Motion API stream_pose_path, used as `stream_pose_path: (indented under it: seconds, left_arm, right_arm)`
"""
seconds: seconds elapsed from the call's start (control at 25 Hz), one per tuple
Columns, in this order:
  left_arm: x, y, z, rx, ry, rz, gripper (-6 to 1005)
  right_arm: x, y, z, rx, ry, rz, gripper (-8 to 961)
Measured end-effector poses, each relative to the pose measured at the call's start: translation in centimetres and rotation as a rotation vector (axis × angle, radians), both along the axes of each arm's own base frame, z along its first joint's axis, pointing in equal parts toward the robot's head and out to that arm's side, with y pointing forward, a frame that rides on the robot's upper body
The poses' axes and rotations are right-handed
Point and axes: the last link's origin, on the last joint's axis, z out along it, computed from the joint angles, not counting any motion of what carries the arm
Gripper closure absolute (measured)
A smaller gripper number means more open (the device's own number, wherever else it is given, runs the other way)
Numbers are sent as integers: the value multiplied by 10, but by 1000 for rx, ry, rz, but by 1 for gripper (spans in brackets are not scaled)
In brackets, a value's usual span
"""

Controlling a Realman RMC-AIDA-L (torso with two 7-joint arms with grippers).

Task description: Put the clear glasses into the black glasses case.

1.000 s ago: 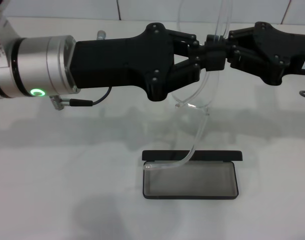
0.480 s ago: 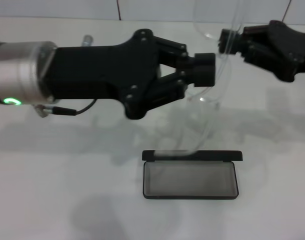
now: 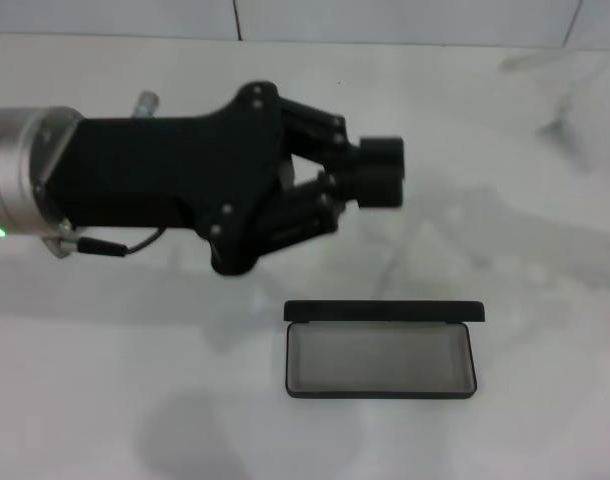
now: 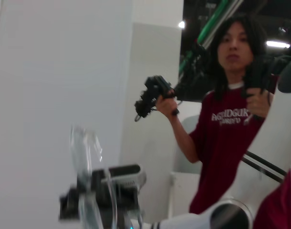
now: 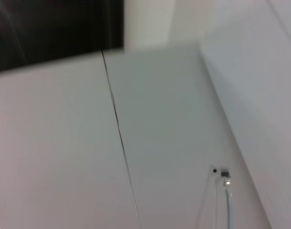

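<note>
— How do your jaws stand?

— My left gripper [image 3: 380, 172] has its jaws pressed together with nothing between them. It hangs in the air above the white table [image 3: 105, 400], reaching in from my left side and stopping near the middle of the head view.

— And the right one?

— The head view doesn't show it. My left wrist camera catches the right gripper [image 4: 100, 196] farther off, blurred. As far as I can tell, its jaws are clamped on the clear glasses [image 4: 83, 145], which stand up out of it against the pale wall.

— Any other sight of the glasses?

— My right wrist camera shows a thin transparent piece with a small hinge [image 5: 223, 177], in front of grey-white wall panels [image 5: 160, 119].

— Where is the case?

— The black glasses case [image 3: 381, 394] lies open on the table, below my left gripper's fingertips and nearer to me. Its lid [image 3: 383, 311] stands up along the far edge, and I see nothing lying on its grey lining [image 3: 380, 358].

— Anything beyond that?

— A person in a maroon shirt [image 4: 231, 129] stands behind, holding up a black handheld controller [image 4: 152, 95].
</note>
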Motion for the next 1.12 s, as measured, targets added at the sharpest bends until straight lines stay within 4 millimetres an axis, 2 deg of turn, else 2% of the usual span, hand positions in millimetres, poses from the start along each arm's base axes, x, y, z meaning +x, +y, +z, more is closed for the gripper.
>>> stream_pose_path:
  seconds: [0.16, 0.28, 0.44, 0.68, 1.12]
  left_arm:
    - [5, -6, -9, -47, 21, -47, 907]
    - [11, -11, -15, -76, 17, -83, 908]
    - [20, -12, -19, -77, -17, -123, 909]
    - [25, -7, -15, -43, -101, -117, 910]
    - [8, 13, -7, 45, -151, 51, 913]
  right_arm:
    - [7, -5, 11, 37, 97, -1, 899]
    - [10, -4, 11, 86, 117, -26, 899]
    - [11, 4, -2, 102, 114, -66, 900]
    - [-4, 15, -37, 39, 49, -48, 900]
    - [-14, 18, -54, -14, -4, -21, 901]
